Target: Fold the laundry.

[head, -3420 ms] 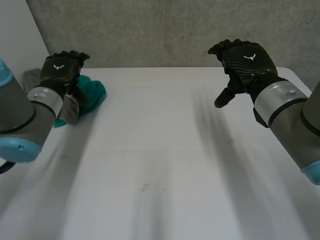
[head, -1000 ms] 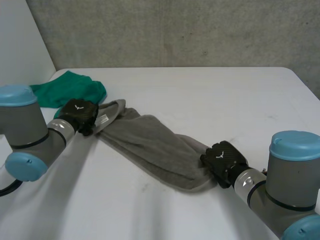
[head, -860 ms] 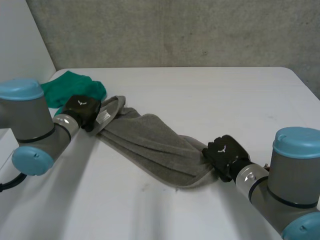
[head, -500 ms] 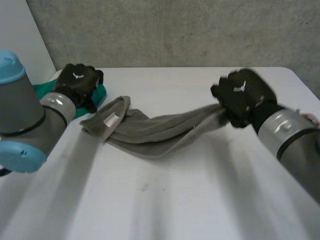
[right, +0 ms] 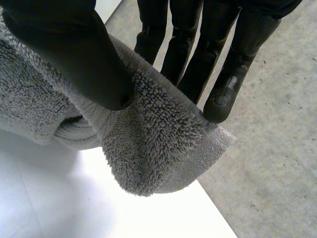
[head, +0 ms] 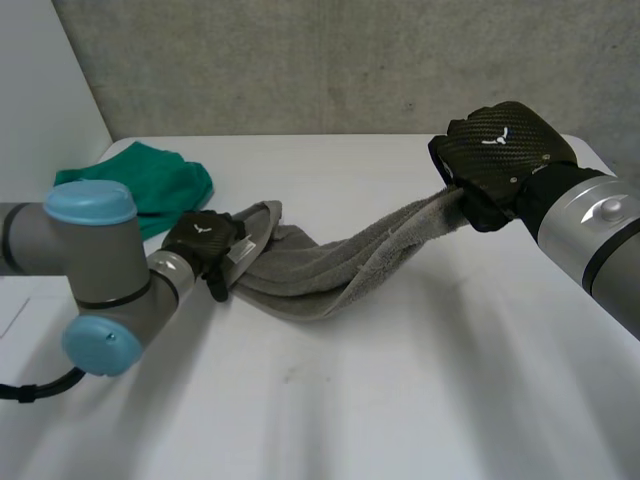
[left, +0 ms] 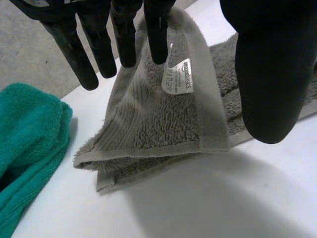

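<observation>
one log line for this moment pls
right hand: pinches grey towel end, lifted | left hand: open at labelled corner on table | green cloth: aside

Left hand [head: 203, 243] sits low at the left, fingers [left: 124, 34] straight and thumb spread apart. Right hand [head: 500, 155] is raised at the far right, its thumb pinching the towel [head: 330, 265] against straight fingers [right: 185, 49].
</observation>
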`<state>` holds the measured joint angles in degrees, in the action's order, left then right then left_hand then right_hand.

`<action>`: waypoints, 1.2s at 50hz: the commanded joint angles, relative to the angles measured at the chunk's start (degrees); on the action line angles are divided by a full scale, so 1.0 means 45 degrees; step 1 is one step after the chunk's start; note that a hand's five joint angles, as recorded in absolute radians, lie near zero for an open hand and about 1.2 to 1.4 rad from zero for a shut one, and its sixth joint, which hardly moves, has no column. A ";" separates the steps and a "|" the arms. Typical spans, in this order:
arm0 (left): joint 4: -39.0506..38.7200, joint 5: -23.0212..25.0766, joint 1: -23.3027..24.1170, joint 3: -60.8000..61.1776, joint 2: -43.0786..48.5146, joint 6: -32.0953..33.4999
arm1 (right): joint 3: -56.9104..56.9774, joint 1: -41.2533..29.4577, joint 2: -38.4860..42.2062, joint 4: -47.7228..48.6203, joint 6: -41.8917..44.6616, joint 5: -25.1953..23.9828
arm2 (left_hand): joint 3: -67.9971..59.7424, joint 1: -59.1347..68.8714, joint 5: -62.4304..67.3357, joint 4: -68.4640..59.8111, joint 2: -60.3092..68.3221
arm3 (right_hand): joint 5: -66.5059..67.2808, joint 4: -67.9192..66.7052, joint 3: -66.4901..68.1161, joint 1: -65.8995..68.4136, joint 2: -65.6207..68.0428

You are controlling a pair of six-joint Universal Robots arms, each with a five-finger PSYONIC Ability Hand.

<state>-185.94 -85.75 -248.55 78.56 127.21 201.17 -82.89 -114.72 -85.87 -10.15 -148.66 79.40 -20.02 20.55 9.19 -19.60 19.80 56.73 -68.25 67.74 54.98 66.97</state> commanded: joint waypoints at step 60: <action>0.1300 -0.1510 -0.1212 -0.0892 -0.3644 -0.1560 | 0.3009 0.2250 0.4296 -0.0657 0.4088 0.0148 | -1.3328 1.3210 1.3514 -1.3422 1.3377 | 0.2949 -0.2610 0.2725 0.5560 0.2895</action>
<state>-179.47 -92.74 -254.62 78.31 102.77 194.47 -69.54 -104.06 -71.44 -16.24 -135.82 79.43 -68.03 64.54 55.34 -68.64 68.26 56.73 -68.25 67.74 54.98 66.97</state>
